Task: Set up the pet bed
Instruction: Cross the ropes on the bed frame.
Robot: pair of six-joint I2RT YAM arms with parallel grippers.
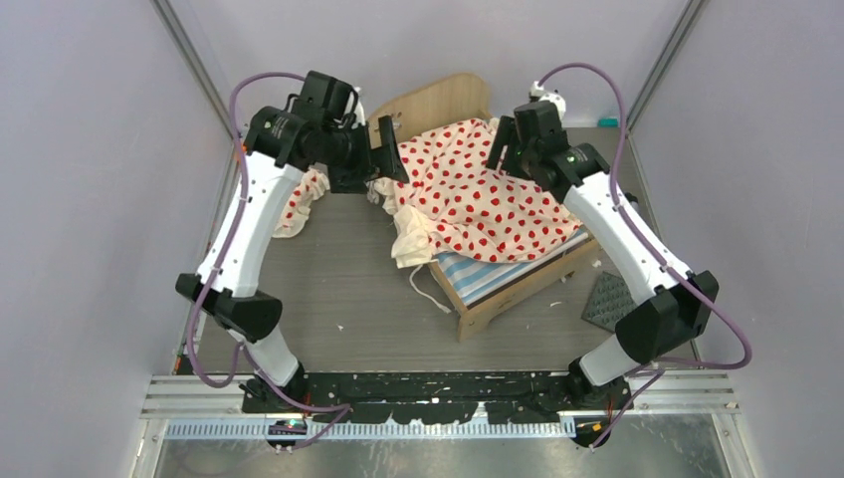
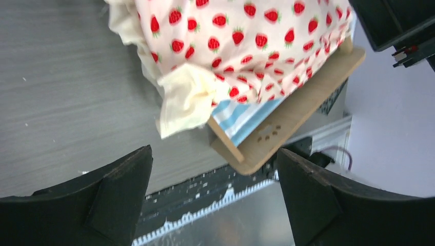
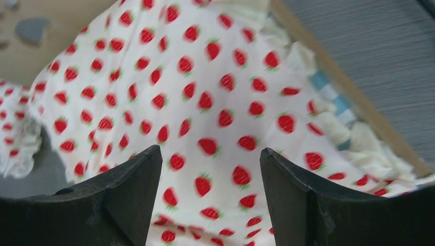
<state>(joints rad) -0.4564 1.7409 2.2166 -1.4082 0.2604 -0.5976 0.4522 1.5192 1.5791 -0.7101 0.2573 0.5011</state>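
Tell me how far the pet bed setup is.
Done: strawberry-print blanket lies on the striped mattress in the wooden frame. In hand: nothing; left gripper and right gripper are open. To do: blanket bunched, one mattress end bare, another printed piece lies beside the bed.

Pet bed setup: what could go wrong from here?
1. The blanket lies bunched, its corner hanging off the bed frame; a one-sided tug by the right gripper may slide it off.
2. A second strawberry piece lies on the table beside the left arm, which may sweep it away.
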